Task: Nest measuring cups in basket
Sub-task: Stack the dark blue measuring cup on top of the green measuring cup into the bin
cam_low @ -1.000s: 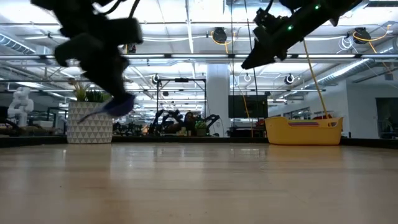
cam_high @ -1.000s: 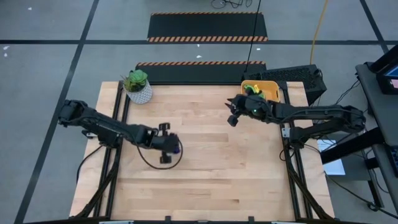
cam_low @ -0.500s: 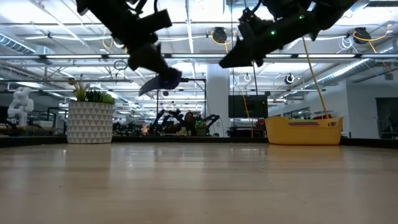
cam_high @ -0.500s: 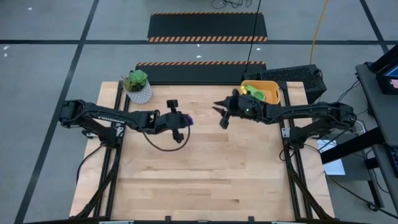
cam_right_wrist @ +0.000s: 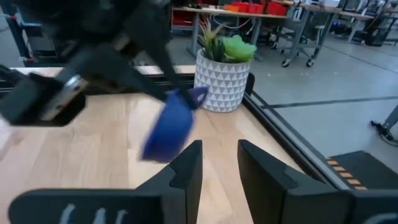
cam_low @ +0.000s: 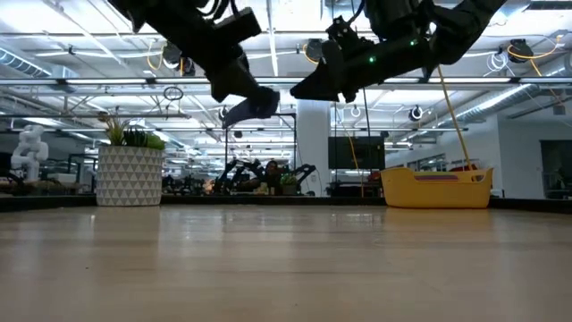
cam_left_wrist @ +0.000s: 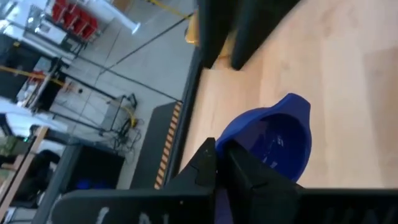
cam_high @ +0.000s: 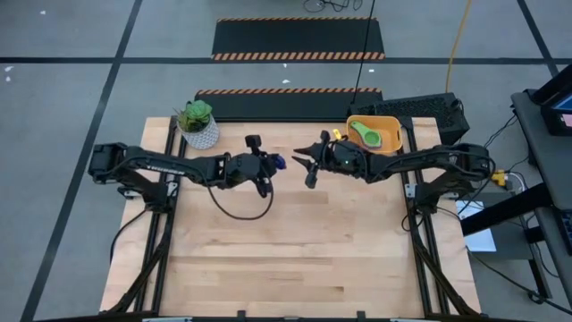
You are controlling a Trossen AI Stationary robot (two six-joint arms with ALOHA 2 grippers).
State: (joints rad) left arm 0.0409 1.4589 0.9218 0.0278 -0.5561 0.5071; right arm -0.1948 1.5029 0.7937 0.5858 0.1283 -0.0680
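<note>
A dark blue measuring cup hangs in the air over the far middle of the table, with my left gripper shut on it. In the left wrist view its bowl stands out past the fingertips. My right gripper is open just right of the cup and points at it; the cup shows ahead of its two fingers. The yellow-orange basket sits at the far right and holds a green cup. My left gripper pinches the dark blue cup between its two fingers at the handle; the fingers themselves hide the exact part. The fingers come about level from the table's left. The cup is lifted clear of the table and tilted, its opening facing the wrist camera.
A white patterned pot with a green plant stands at the far left. A dark cable loops below the left arm over the table. The right arm reaches across in front of the basket.
My left gripper has carried the blue cup up and toward the table's far right, turning from pointing down to nearly level. My right gripper has left the basket and gone toward the left, up to the cup.
</note>
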